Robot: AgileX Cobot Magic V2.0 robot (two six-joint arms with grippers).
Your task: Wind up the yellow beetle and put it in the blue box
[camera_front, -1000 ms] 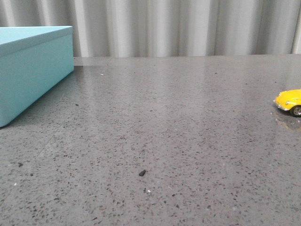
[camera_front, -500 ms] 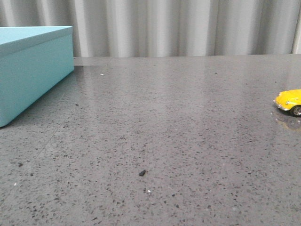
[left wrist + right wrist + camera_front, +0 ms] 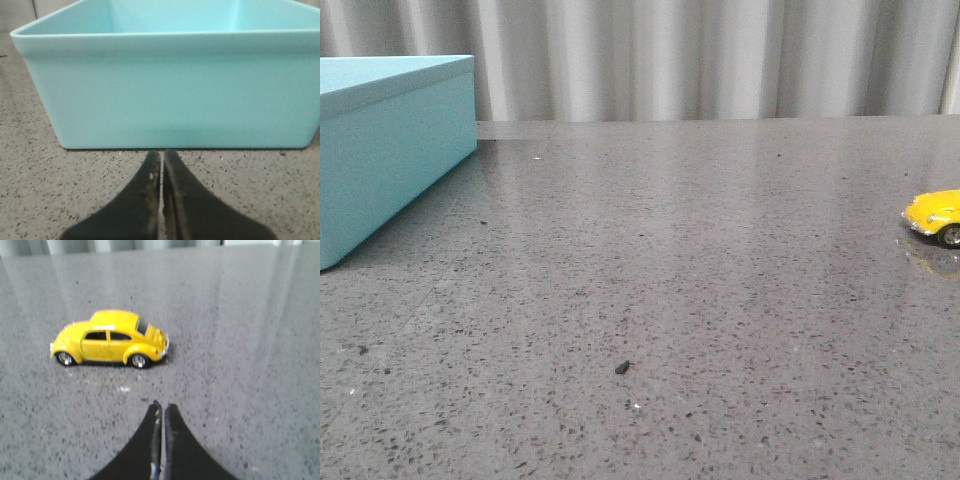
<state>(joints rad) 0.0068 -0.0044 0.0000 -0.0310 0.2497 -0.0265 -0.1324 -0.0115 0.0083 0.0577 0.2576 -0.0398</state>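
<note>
My left gripper (image 3: pixel 161 165) has its two dark fingers pressed together and holds nothing. My right gripper (image 3: pixel 162 415) is the same: fingers closed tip to tip, nothing between them.

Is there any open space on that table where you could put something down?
Plenty. The grey table lies bare between the blue box at far left and the yellow beetle at the right edge; only a small dark speck sits near the front. Both closed grippers, left and right, hold nothing.

One yellow beetle (image 3: pixel 109 339), one blue box (image 3: pixel 170 85), two end effectors.
</note>
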